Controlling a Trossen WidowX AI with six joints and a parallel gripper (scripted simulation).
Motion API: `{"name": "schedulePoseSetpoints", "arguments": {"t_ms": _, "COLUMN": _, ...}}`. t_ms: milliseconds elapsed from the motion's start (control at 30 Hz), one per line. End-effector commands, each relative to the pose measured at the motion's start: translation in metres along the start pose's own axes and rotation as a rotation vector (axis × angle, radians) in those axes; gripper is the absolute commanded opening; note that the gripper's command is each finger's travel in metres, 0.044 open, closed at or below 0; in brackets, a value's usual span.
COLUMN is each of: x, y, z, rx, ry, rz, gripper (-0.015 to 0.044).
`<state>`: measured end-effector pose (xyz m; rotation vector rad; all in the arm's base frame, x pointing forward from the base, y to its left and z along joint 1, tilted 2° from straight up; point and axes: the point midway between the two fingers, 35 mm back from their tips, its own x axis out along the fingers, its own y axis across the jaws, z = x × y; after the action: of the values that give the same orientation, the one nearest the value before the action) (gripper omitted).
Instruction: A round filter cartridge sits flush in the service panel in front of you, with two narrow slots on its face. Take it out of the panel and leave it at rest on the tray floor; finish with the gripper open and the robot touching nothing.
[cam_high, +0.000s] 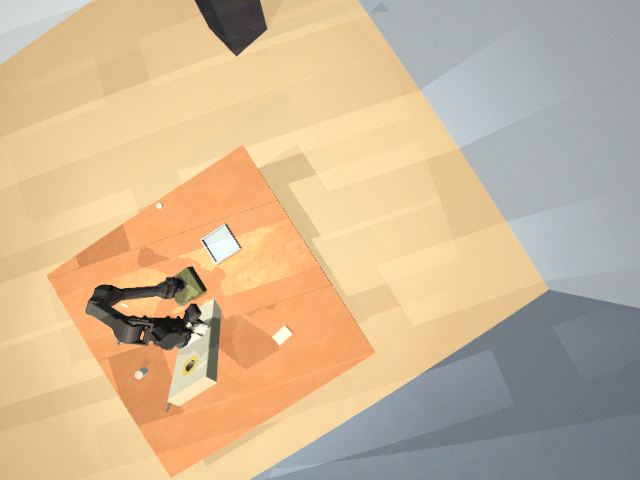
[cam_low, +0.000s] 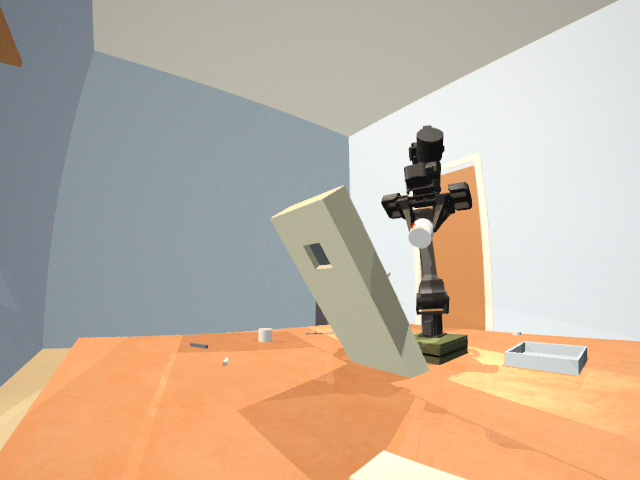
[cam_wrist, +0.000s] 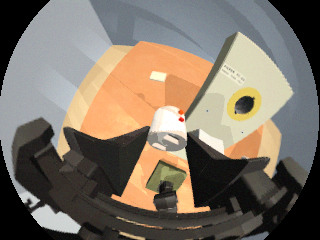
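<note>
Filter Cartridge Out, Bound for Tray

Nearest the lens, the black two-fingered gripper (cam_high: 196, 326) (cam_low: 422, 219) (cam_wrist: 167, 132) pinches the white cylindrical filter cartridge (cam_low: 421, 233) (cam_wrist: 168, 127), clear of the slanted beige service panel (cam_high: 199, 356) (cam_low: 341, 279) (cam_wrist: 220, 112). Farther off, beyond the panel's end, sits the shallow pale-blue tray (cam_high: 221, 243) (cam_low: 545, 358). Carrying it well should mean swinging wide of the panel, grip firm, then lowering gently before release.

Arm bent back over itself, elbow near the table's left edge in top view; pincer (cam_high: 199, 327) (cam_low: 422, 227) (cam_wrist: 167, 132) aloft, fingers closed on something.
</note>
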<state>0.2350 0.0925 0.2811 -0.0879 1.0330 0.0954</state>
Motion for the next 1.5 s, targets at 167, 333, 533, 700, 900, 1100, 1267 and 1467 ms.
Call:
{"name": "schedulePoseSetpoints", "arguments": {"t_ms": 167, "x": 0.003, "y": 0.044, "z": -0.013, "rx": -0.209, "ry": -0.002, "rz": 0.126, "gripper": 0.0000}}
{"name": "schedulePoseSetpoints", "arguments": {"t_ms": 333, "x": 0.003, "y": 0.070, "z": -0.024, "rx": -0.335, "ry": -0.003, "rz": 0.199, "gripper": 0.0000}}
{"name": "schedulePoseSetpoints", "arguments": {"t_ms": 533, "x": 0.001, "y": 0.099, "z": -0.040, "rx": -0.485, "ry": -0.006, "rz": 0.288, "gripper": 0.0000}}
{"name": "schedulePoseSetpoints", "arguments": {"t_ms": 700, "x": -0.002, "y": 0.122, "z": -0.056, "rx": -0.606, "ry": -0.010, "rz": 0.364, "gripper": 0.0000}}
{"name": "schedulePoseSetpoints", "arguments": {"t_ms": 900, "x": -0.006, "y": 0.144, "z": -0.075, "rx": -0.744, "ry": -0.017, "rz": 0.439, "gripper": 0.0000}}
{"name": "schedulePoseSetpoints", "arguments": {"t_ms": 1100, "x": -0.004, "y": 0.150, "z": -0.083, "rx": -0.773, "ry": -0.016, "rz": 0.455, "gripper": 0.0000}}
{"name": "schedulePoseSetpoints", "arguments": {"t_ms": 1267, "x": 0.004, "y": 0.169, "z": -0.107, "rx": -0.857, "ry": -0.015, "rz": 0.502, "gripper": 0.0000}}
{"name": "schedulePoseSetpoints", "arguments": {"t_ms": 1467, "x": 0.013, "y": 0.188, "z": -0.140, "rx": -0.952, "ry": -0.015, "rz": 0.560, "gripper": 0.0000}}
